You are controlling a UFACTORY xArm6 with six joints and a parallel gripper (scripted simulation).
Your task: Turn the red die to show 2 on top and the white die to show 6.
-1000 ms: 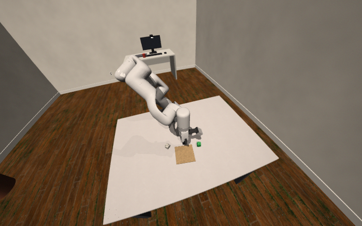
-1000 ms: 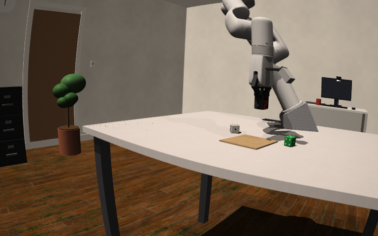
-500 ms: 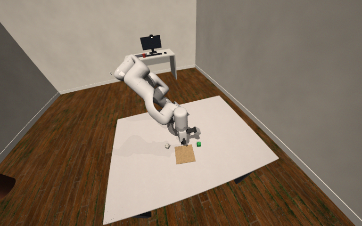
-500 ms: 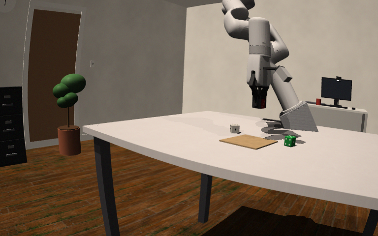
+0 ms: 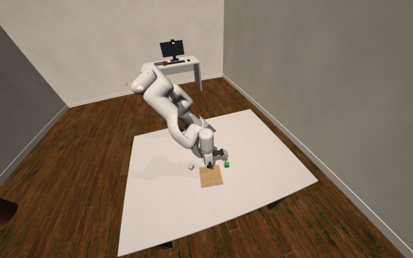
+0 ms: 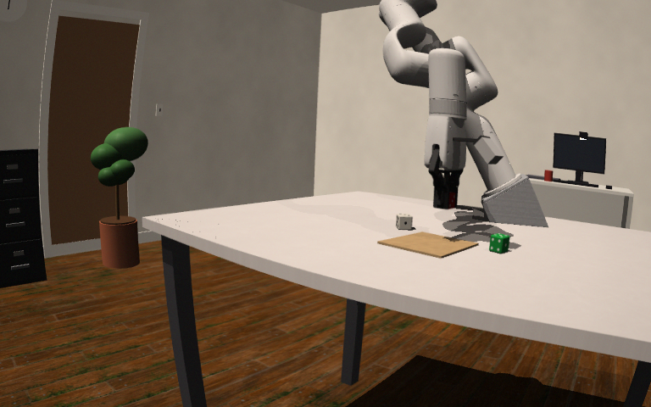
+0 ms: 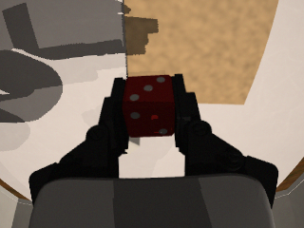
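– Red is the die point(image 6: 452, 198) point(image 7: 148, 104) that the gripper point(image 5: 209, 165) point(image 6: 445, 203) point(image 7: 149, 91) has clamped between its fingers, above the table, near the inner edge of the mat point(image 5: 211, 177) point(image 6: 427, 243) point(image 7: 199, 52)

– And the other dice, where are they?

– White one point(image 5: 191, 166) point(image 6: 403, 221) stands beside the mat, green one point(image 5: 226, 164) point(image 6: 499, 242) beside its opposite side

– How will the red one handle?

– Probably light and stiff, maybe slippery at its smooth sides; it should be held by two opposite flat faces, squarely, so it does not twist
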